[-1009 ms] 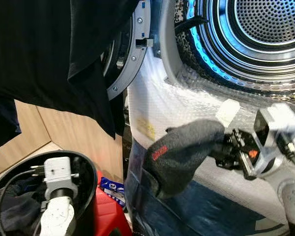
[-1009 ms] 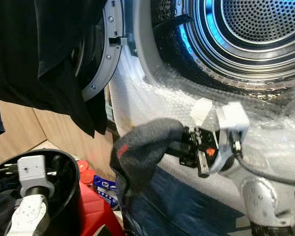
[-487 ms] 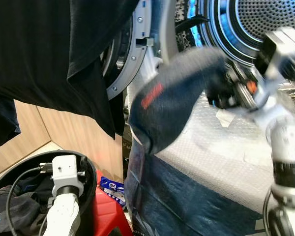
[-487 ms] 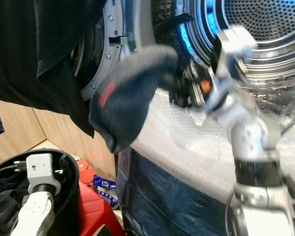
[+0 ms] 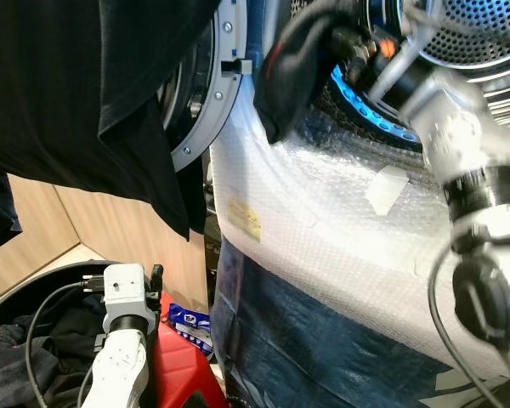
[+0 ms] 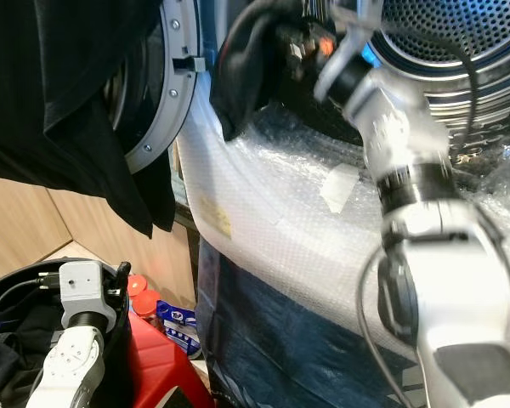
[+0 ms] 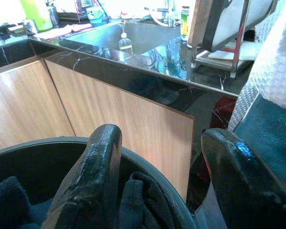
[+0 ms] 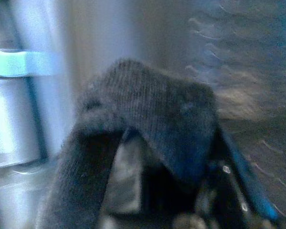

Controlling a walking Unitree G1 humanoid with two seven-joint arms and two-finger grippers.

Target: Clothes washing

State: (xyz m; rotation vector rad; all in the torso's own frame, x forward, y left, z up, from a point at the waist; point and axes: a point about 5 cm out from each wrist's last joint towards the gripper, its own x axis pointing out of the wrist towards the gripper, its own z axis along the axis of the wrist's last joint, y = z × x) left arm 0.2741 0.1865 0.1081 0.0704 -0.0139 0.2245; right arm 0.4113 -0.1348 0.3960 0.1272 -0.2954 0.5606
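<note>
Since the frame one second earlier, the right gripper [image 5: 357, 44] has risen from in front of the bubble-wrapped front panel [image 5: 323, 212] to the lit mouth of the perforated steel drum [image 6: 459, 25]. It remains clamped on the dark grey knitted sock with a red mark [image 5: 293, 64], which now hangs at the drum's left rim, limp and folded; motion blur obscures finer detail. The left gripper [image 7: 162, 191], fingers spread apart and holding nothing, hovers over the round black laundry basket [image 7: 33, 148] of dark clothes.
</note>
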